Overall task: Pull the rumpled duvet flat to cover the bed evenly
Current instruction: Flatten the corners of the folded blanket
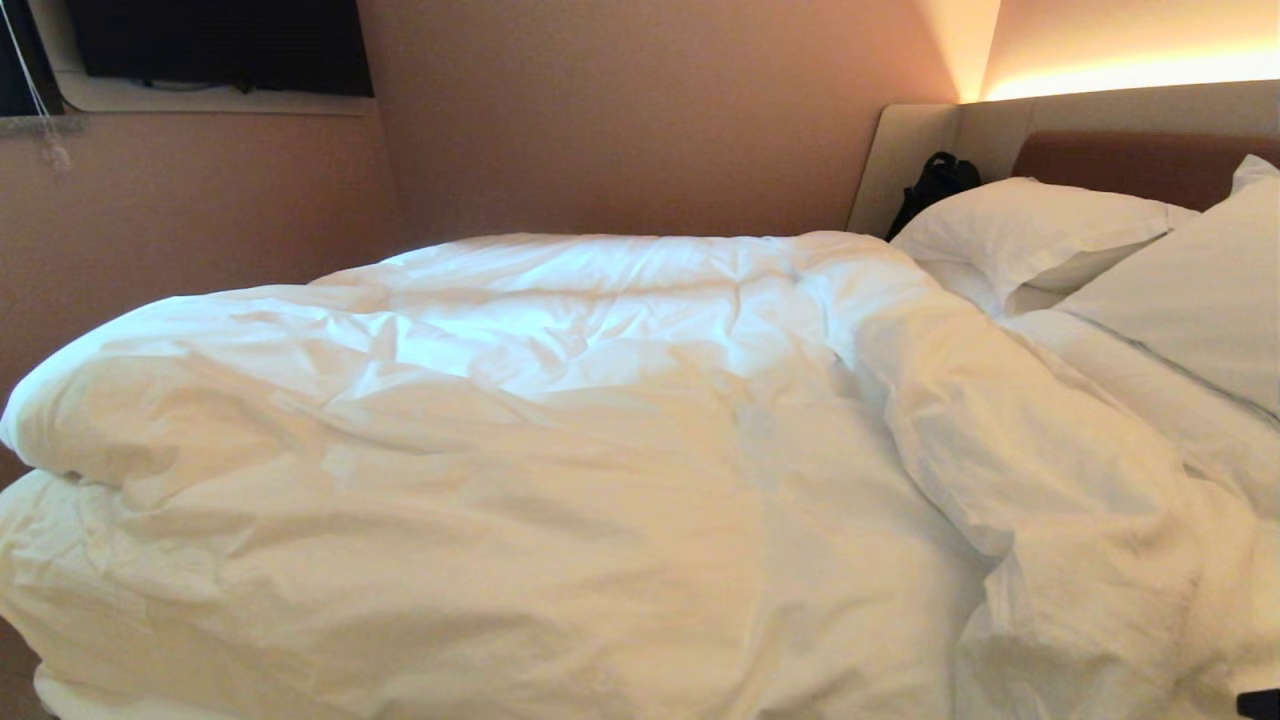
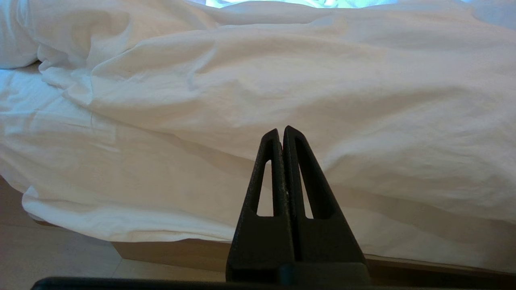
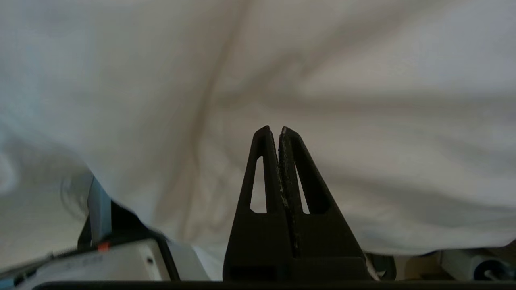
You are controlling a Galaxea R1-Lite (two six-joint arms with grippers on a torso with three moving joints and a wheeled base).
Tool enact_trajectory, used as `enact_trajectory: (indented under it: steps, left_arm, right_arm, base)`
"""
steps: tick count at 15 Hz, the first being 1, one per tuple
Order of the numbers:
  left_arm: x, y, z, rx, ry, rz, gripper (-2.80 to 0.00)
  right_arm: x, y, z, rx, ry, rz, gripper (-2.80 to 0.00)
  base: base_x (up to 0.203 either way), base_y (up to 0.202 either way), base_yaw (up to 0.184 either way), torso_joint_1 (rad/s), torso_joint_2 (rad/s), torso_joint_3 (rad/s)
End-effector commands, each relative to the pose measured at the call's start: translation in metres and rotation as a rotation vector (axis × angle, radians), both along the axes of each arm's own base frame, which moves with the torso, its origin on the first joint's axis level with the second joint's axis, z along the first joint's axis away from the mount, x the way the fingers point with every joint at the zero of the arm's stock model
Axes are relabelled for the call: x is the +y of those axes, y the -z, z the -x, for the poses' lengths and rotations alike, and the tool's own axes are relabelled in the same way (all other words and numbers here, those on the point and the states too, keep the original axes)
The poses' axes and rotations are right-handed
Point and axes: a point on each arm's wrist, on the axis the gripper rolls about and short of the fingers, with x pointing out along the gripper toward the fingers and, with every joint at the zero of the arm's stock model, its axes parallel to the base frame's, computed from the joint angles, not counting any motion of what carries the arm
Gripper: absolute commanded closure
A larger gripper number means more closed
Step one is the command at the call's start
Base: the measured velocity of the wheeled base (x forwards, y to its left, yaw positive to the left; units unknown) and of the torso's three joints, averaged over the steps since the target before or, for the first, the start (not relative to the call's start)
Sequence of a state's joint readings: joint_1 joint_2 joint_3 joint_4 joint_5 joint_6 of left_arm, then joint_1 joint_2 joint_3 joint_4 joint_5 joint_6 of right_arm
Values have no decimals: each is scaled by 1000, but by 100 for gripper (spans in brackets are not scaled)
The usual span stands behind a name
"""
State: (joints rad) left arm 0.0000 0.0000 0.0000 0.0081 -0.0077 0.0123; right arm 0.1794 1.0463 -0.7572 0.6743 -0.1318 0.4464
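The thick, puffy white cotton duvet (image 1: 520,450) lies bunched in deep creases across the centre and left of the head view, heaped on the wide low bed with white linens and a beige padded headboard (image 1: 1000,120), short of the white rectangular pillows (image 1: 1030,235) at upper right. It looks soft, bulky and limp, likely to drag and fold, so a pinch on its folded edge at centre right seems best. The left gripper (image 2: 281,133) and right gripper (image 3: 275,132) are both pressed together, empty, facing cloth.

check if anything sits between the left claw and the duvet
Nothing visible does. The left claw, shut, points at the duvet hanging over the bed's side, with only open space between them.
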Motion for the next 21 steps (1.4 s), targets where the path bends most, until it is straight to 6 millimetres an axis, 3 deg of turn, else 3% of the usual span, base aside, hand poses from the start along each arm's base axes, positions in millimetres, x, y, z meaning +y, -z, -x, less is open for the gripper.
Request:
enact_trajectory:
  steps: [1,4,5,9,13,16,21]
  left_arm:
    - [0,0,0,0,0,0,0]
    - [0,0,0,0,0,0,0]
    - [0,0,0,0,0,0,0]
    - [0,0,0,0,0,0,0]
    - [0,0,0,0,0,0,0]
    - [0,0,0,0,0,0,0]
    - [0,0,0,0,0,0,0]
  right_arm:
    - [-1,6,10,3,-27,-33,0]
    - [0,8,14,6,-62,-54,0]
    - [0,9,18,-5,-96,-54,-280]
    - [-1,13,31,-20,-194,-79,-280]
    - [0,21,29,10,-271,-51,-280]
    - [3,27,17,60,-274,-48,-280]
    - [9,56,-16,82,-271,-44,-280]
  base:
    - [0,0,0,0,0,0]
    - [0,0,0,0,0,0]
    - [0,0,0,0,0,0]
    - [0,0,0,0,0,0]
    - [0,0,0,0,0,0]
    - [0,0,0,0,0,0]
    - [0,0,0,0,0,0]
